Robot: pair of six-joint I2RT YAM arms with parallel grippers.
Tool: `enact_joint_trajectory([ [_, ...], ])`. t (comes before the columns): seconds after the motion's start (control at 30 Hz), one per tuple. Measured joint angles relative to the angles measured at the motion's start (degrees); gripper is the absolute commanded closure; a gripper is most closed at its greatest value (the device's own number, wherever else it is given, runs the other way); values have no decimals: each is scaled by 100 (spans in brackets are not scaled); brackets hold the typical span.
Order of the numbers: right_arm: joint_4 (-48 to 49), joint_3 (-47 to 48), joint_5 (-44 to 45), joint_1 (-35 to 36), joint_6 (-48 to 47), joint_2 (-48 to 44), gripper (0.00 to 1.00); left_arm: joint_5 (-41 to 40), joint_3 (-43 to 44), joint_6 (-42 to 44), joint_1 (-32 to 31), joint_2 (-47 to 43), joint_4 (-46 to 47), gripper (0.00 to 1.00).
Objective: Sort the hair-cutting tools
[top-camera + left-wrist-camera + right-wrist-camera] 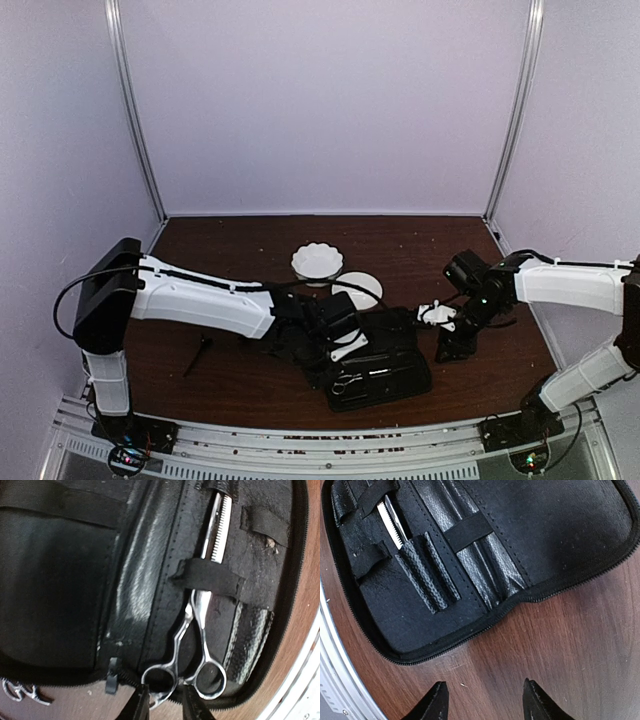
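A black zip case [400,370] lies open on the table near the front. One pair of silver scissors [207,610] is tucked under an elastic strap [210,577] inside it, with the finger rings toward me. My left gripper [164,705] is closing on the lower edge of the left finger ring [160,672], one finger on each side. The same scissors [350,383] show in the top view under the left gripper [345,368]. My right gripper [485,700] stands open over bare wood just beside the case [545,525]. A thin black clip [197,355] lies on the table at the left.
Two white bowls [317,262] [357,288] stand behind the case. A small silver piece [20,692] lies on the wood by the case's zip edge. The toothed scissor blade [390,520] pokes from a pocket. The table's metal front rail [320,440] runs close by.
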Motion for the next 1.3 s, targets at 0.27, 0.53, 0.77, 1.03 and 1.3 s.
enact_joint_trajectory([
  [0.27, 52, -4, 11, 26, 44, 9, 49, 153, 50, 13, 7, 212, 118, 88],
  [0.53, 74, -4, 4, 26, 42, 129, 49, 254, 326, 26, 7, 404, 98, 89],
  [0.77, 85, -4, -70, 26, 35, 262, 50, 256, 992, 87, 7, 887, 101, 89],
  [1.03, 85, -4, -120, 26, 33, 280, 50, 286, 1270, 160, 7, 1047, -94, 88],
  [1.3, 85, -4, -120, 26, 35, 280, 49, 258, 1281, 153, 17, 1054, -92, 84],
])
